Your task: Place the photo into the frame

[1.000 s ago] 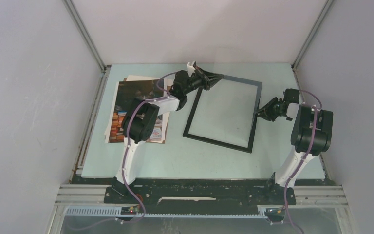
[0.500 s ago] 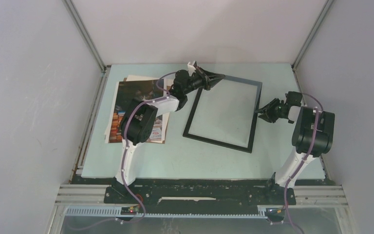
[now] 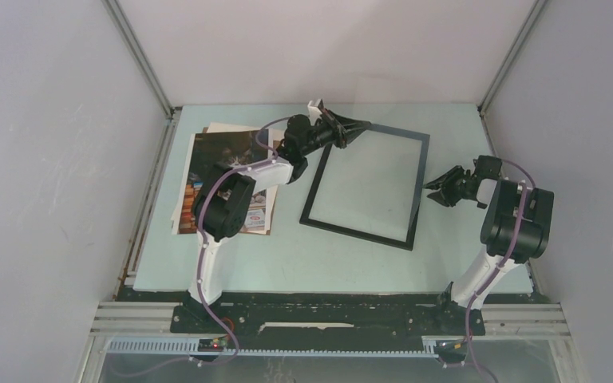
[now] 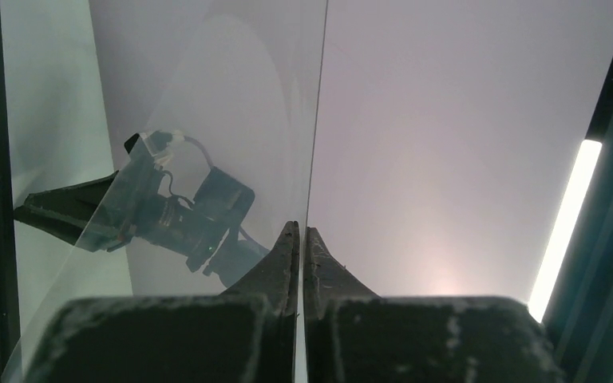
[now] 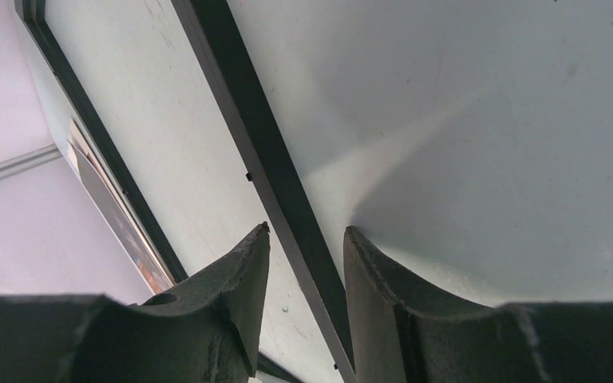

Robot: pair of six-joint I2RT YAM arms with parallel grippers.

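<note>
The black frame [image 3: 418, 182] lies flat mid-table. My left gripper [image 3: 359, 125] hovers over its far left corner, shut on the edge of a thin clear pane [image 4: 207, 120] that stands tilted up from the frame. In the left wrist view the gripper [image 4: 302, 231] pinches that edge, and the right arm shows through the sheet. The photo [image 3: 217, 155], dark with coloured stripes, rests on the pile at the left, partly under the left arm. My right gripper [image 3: 437, 188] is open just right of the frame's right side. In the right wrist view the gripper [image 5: 307, 230] has the frame's bar [image 5: 247, 144] running ahead between its fingers, untouched.
Under the photo lie a white sheet [image 3: 225, 128] and brown cardboard [image 3: 180, 209], both poking out at the edges. The enclosure walls stand close on the left, right and far sides. Bare table [image 3: 327, 263] stretches between the frame and the arm bases.
The right gripper has opened wider and drawn back only very slightly. The left gripper has risen slightly, and the pane with it.
</note>
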